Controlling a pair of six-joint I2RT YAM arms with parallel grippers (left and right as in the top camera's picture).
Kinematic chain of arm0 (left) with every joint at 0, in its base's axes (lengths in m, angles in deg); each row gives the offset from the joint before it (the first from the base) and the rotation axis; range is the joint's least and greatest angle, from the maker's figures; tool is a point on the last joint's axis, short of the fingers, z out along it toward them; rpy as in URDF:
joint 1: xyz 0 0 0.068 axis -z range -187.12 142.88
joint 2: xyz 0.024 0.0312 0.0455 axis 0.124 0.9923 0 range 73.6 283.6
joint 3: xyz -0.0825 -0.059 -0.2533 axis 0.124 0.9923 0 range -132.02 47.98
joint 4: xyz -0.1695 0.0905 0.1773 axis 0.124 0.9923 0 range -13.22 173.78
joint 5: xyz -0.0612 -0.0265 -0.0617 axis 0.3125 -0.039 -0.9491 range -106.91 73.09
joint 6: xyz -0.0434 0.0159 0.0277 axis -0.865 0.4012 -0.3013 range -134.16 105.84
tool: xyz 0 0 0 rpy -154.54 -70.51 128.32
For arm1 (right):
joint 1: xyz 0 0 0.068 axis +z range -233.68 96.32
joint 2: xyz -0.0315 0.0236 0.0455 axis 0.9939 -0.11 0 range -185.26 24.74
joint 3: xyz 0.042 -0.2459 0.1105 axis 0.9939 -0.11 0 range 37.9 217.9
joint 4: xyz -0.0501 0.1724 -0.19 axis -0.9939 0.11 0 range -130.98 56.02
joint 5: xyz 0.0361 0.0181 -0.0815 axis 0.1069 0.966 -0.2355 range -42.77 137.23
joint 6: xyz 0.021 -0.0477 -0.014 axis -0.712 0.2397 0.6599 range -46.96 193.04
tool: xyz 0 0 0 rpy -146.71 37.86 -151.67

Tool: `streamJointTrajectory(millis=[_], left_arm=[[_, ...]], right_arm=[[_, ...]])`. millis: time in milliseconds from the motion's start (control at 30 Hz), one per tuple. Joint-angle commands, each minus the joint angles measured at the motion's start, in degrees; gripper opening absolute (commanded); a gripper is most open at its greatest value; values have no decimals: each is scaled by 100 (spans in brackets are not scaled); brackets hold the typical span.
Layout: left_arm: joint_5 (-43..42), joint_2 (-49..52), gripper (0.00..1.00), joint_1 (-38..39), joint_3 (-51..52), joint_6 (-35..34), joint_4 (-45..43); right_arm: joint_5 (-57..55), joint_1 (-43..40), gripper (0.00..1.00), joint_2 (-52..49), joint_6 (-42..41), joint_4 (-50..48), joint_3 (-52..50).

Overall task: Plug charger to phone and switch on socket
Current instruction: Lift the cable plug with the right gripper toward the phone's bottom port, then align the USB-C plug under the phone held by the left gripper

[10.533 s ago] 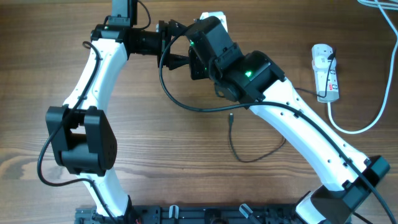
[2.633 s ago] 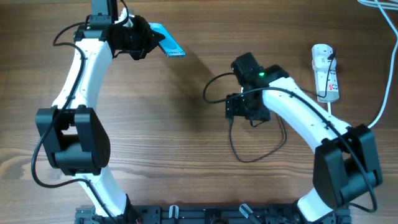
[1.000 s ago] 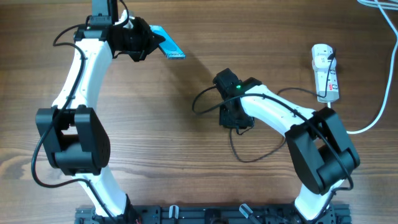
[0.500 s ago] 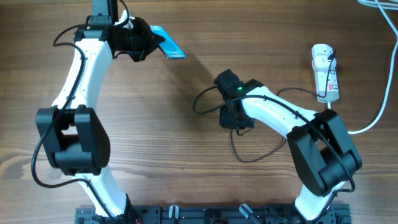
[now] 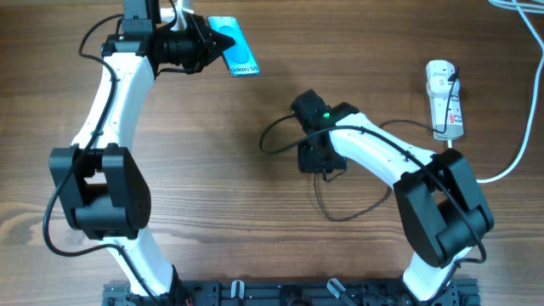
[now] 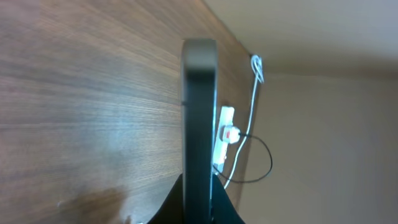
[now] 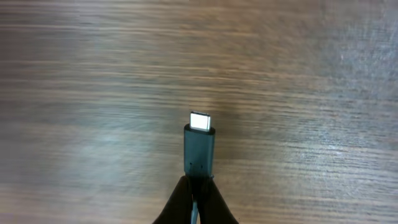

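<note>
The surface (image 5: 212, 178) is warm brown wood with darker grain streaks running across it. The phone (image 5: 234, 53) has a bright cyan-blue screen and a thin dark bezel, though edge-on in the left wrist view it just looks dark grey-black. The charger (image 5: 340, 218) is thin and black, and its connector (image 7: 199, 152) is dark grey with a shiny silver tip. The socket (image 5: 444, 98) is white with a red mark, and the cord (image 5: 517, 160) is white too. The left arm (image 5: 115, 102) and right arm (image 5: 382, 153) are white with black joints, with a tiny green light (image 5: 324, 116) on the right one.

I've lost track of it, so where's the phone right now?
In the overhead view the phone is at the top left, held by the left gripper, far from the socket at the right edge.
</note>
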Motion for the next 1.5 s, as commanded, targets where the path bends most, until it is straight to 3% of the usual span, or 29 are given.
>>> streamJointTrajectory(millis=[0,167,367,633,867,1200,1467], left_arm=[[-415,-155,4,140,-7,802,-205],[-522,-155,4,308,-7,855,-542],[-1202,-155,4,413,-7,846,-879],[-2562,-157,4,481,-7,846,-1587],[-2516,-155,4,538,-7,850,-1580],[-1655,-155,4,911,-7,981,-1576],[-1596,-155,4,1088,-7,1126,-1556]], right_arm=[[625,-4,4,645,654,262,518],[1543,-4,4,1475,1102,262,636],[1624,-4,4,2612,1217,35,636],[1626,-4,4,2935,1217,-608,636],[1305,-2,4,2802,824,-623,634],[1648,-2,4,2317,785,-870,634],[629,-4,4,2166,772,-890,634]])
